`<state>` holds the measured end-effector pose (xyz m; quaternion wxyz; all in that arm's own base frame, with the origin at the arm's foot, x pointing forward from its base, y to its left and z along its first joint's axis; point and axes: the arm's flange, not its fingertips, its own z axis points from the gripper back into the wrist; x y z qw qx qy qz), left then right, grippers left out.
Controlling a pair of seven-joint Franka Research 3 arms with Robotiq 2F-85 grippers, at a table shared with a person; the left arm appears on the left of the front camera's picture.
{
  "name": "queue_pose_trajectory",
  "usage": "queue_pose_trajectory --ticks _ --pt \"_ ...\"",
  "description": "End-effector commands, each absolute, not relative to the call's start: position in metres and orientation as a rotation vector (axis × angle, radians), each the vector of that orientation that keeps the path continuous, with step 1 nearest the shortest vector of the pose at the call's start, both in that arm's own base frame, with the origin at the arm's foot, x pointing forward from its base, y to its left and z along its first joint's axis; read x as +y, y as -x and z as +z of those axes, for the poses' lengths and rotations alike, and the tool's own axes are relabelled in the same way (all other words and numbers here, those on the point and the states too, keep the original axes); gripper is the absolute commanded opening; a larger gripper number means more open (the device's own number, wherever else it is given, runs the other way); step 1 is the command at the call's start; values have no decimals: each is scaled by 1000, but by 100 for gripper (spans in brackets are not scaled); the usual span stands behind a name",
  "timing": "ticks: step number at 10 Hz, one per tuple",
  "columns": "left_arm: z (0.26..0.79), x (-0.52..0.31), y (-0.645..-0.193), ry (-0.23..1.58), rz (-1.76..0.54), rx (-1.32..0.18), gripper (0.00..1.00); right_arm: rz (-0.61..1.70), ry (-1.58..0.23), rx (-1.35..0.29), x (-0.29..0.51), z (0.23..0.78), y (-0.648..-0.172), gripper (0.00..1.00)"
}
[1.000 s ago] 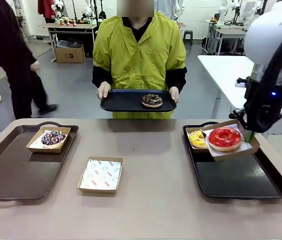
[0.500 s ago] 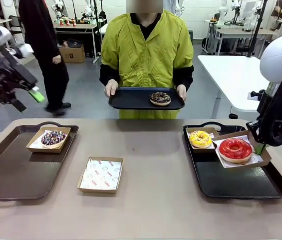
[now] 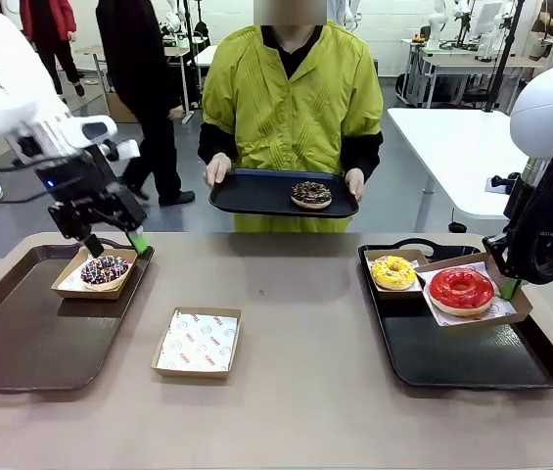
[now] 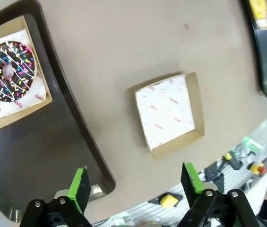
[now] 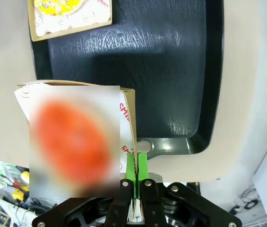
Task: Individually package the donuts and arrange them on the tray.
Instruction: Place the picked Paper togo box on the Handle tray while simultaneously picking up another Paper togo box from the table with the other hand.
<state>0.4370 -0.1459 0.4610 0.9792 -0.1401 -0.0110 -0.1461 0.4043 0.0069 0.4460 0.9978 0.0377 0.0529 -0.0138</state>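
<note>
Front view has four donuts, four cardboard boxes and three trays. The empty box lies mid-table. Left of it and farther back, the first chocolate donut sits boxed on the brown tray. The left gripper hovers high over the table, off to the side of that donut, jaws spread apart. Beyond the empty box, a person holds a dark tray bearing the second chocolate donut. Right of the empty box, the black tray holds the boxed yellow donut. Just beside it the red donut lies in the red donut's box, whose wall the right gripper pinches.
</note>
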Motion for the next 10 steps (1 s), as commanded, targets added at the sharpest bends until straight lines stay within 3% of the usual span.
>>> queue_pose_trajectory --ticks 1,4,10 --pt "442 -166 -424 154 -274 -34 100 -27 -75 112 7 450 -404 2" --pt "418 -178 -418 154 -274 8 100 -27 -75 112 7 450 -404 2" --pt "428 -176 -419 162 -302 -15 100 -27 -75 112 7 450 -404 2"
